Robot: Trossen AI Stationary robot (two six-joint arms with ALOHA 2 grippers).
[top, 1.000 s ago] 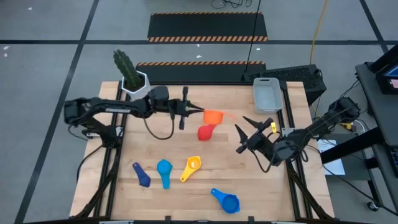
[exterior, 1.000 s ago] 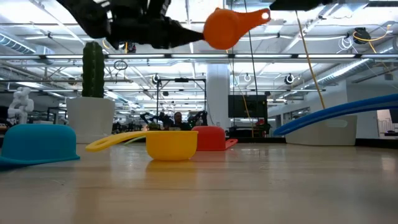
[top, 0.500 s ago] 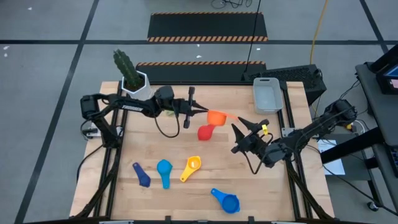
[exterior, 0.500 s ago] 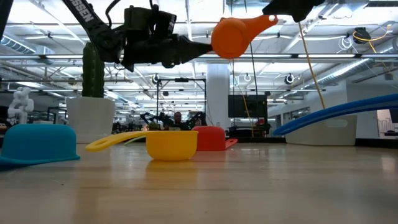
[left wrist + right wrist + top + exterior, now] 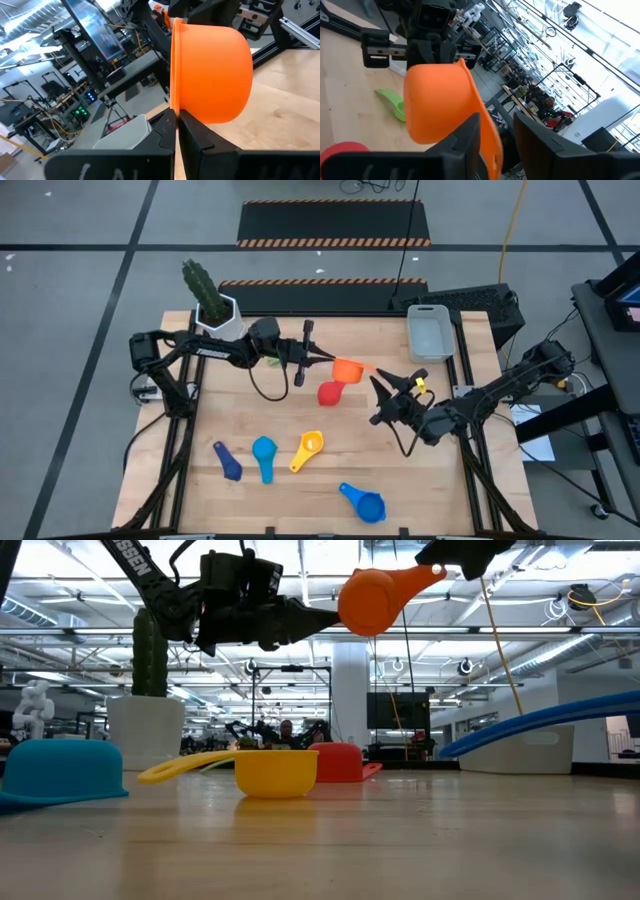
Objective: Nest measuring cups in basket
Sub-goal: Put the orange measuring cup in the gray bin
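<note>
High view: orange cup [image 5: 345, 368] between both arms' jaws

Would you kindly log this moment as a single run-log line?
left gripper: shut on orange cup rim, held in air | right gripper: fingers either side of cup's handle, not yet shut | basket: no cups in it

Bright orange cup [image 5: 345, 368] between dark grippers; red cup [image 5: 331, 392] just below, yellow cup [image 5: 311, 444] farther off, grey-blue basket [image 5: 429, 333] beyond.

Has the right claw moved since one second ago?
Yes. In the high view the right claw has come left, away from the basket and toward the orange cup, whose handle now lies between its fingers.
</note>
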